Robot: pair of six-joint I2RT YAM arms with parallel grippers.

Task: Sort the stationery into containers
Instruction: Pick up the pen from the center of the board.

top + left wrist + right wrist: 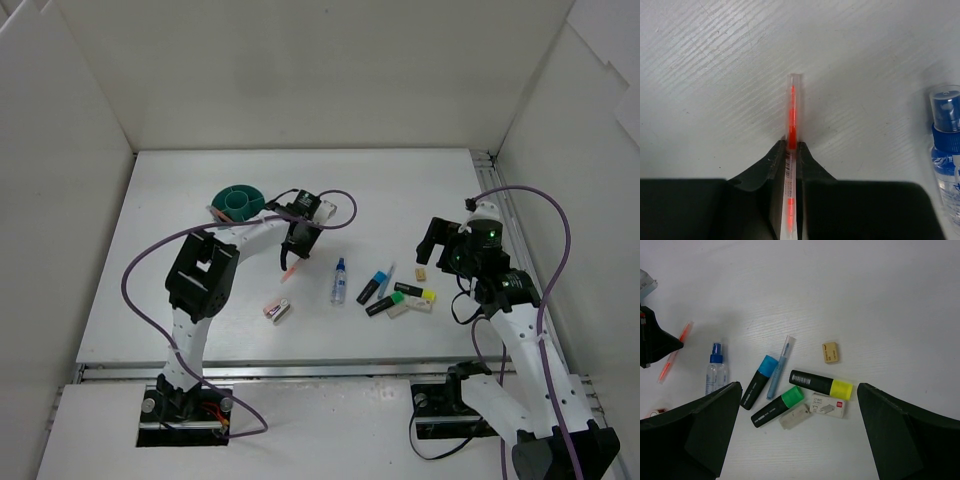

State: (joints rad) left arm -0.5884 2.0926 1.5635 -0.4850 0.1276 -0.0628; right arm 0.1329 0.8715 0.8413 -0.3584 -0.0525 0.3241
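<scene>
Left wrist view: the left gripper [791,148] is clenched on a thin orange pen [791,112], whose clear end juts toward twelve o'clock, with a blue-capped bottle [946,150] lying at three o'clock. From above, the teal tub [240,203] sits near that claw, at its ten o'clock. The right gripper [440,238] hangs released, jaws wide, grasping nothing. Under it lie the highlighters [777,406], with a tan eraser [830,352] at their one o'clock.

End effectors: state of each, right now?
Left end effector: closed on the orange pen.
Right end effector: open, holding nothing.
</scene>
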